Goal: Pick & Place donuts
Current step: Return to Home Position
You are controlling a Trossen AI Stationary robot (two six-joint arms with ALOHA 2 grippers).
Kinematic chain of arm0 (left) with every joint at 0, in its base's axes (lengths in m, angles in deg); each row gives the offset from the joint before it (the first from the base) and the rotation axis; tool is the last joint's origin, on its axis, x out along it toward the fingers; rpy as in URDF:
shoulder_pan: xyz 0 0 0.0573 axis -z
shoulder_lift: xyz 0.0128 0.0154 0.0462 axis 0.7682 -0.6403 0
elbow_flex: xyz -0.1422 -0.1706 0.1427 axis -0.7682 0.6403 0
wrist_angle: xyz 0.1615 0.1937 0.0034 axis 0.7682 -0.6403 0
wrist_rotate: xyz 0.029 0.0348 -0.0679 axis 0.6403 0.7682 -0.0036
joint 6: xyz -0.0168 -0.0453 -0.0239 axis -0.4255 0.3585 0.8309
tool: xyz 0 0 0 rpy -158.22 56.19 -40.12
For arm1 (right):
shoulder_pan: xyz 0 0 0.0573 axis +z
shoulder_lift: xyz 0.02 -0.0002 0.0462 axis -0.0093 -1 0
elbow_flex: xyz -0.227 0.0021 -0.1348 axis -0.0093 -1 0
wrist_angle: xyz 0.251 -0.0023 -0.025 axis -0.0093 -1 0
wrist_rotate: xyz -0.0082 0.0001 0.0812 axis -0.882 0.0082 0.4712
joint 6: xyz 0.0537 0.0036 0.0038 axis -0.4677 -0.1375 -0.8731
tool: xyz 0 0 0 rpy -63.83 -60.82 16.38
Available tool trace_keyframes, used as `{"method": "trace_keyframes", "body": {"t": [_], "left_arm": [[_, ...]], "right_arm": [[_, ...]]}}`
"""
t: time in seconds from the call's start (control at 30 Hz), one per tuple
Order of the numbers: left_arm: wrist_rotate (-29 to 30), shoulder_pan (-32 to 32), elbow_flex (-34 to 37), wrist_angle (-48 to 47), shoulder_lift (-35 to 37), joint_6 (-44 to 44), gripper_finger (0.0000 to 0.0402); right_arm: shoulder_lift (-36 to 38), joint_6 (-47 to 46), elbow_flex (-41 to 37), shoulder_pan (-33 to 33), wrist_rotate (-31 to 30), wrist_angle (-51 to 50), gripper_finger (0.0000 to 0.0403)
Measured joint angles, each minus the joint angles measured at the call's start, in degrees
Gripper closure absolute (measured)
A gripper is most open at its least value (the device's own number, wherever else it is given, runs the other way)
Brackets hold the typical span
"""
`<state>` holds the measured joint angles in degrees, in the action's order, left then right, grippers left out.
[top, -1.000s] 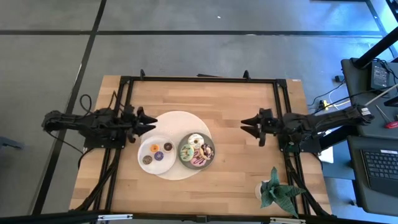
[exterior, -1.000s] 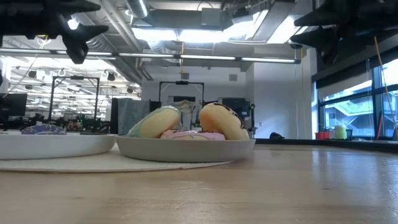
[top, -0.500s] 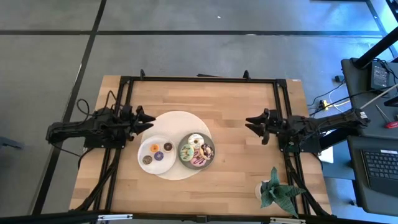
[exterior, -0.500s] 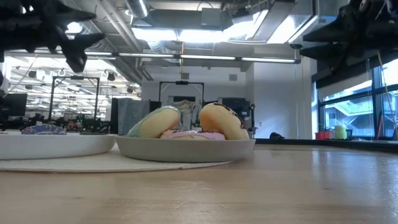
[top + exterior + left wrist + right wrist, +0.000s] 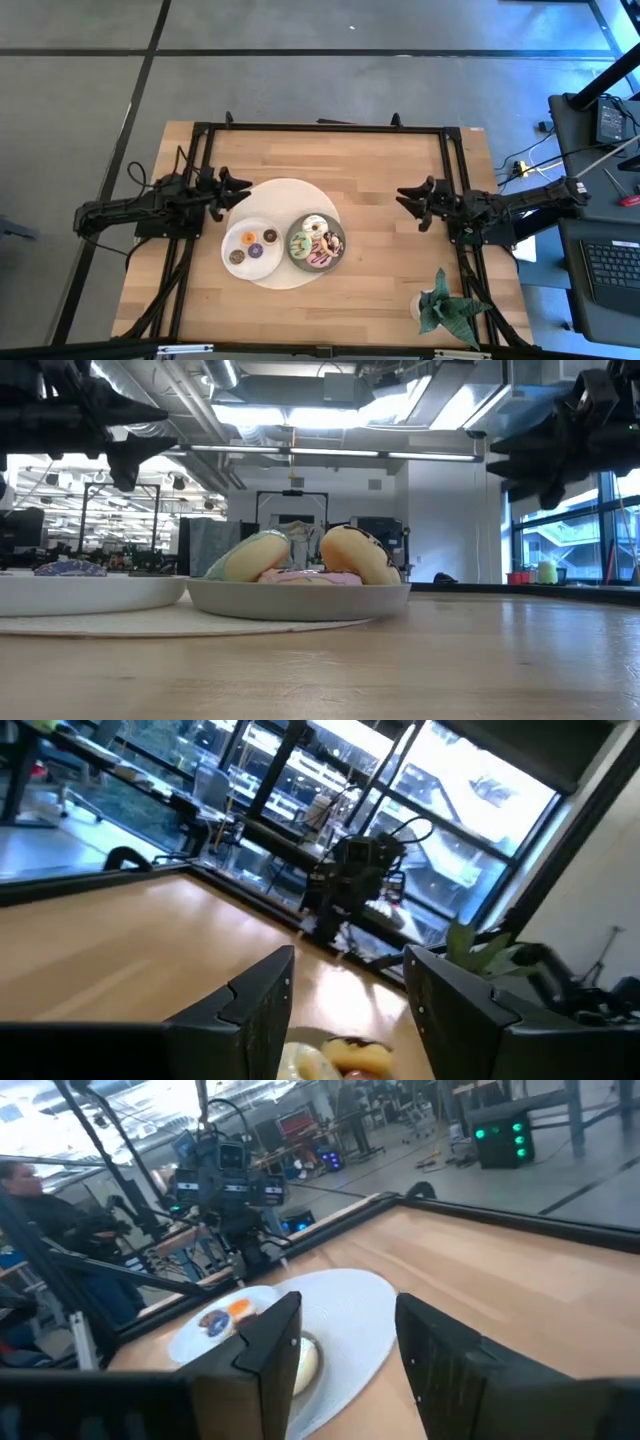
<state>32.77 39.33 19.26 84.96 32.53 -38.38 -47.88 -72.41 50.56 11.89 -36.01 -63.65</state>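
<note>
L hand point(image 5: 241, 193) released, empty, above worktop point(image 5: 370, 165) beside mat point(image 5: 285, 195). R hand point(image 5: 408, 206) also part open, empty, well apart on opp. side. Big donuts point(image 5: 316, 243) on gray plate point(image 5: 289, 245), small donuts point(image 5: 252, 246) on white plate point(image 5: 271, 263) (plates side by side on mat).

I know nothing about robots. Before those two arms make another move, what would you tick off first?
1. The left gripper is open and empty: ok.
2. The right gripper is open and empty: ok.
3. The small donuts lie on the white plate: ok.
4. The big donuts are piled in the grey plate: ok.
5. Both grippers are clear of the plates: ok.
6. The arms are fully at their rest pose: cannot tell.
</note>
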Motion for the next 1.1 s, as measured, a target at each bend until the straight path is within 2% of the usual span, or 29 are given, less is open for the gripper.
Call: {"method": "trace_keyframes", "body": {"t": [0.2,0.4,0.53,0.8,0.93,1.1], "left_arm": [[0.06,-0.65,0.0,-1.51,-0.04,-4.91,0.0217],[0.02,-0.65,0.0,-1.54,-0.04,-6.54,0.0215],[0.02,-0.65,0.0,-1.54,-0.04,-6.29,0.0216],[0.0,-0.63,0.0,-1.54,-0.04,-6.29,0.0215],[-0.02,-0.61,0.0,-1.54,-0.06,-6.28,0.0217],[-0.05,-0.61,0.0,-1.54,-0.06,-6.27,0.0214]], "right_arm": [[2.44,4.74,-0.03,0.0,-3.6,-2.01,0.0237],[4.95,12.94,-0.03,0.0,-3.72,-2.49,0.0237],[6.86,13.26,-0.03,0.0,-4.05,-3.13,0.0237],[17.18,12.14,-0.01,0.02,3.08,-13.36,0.0237],[16.89,16.3,0.57,0.02,3.99,-12.74,0.0237],[16.96,14.56,0.58,0.02,3.98,-13.05,0.0237]]}}
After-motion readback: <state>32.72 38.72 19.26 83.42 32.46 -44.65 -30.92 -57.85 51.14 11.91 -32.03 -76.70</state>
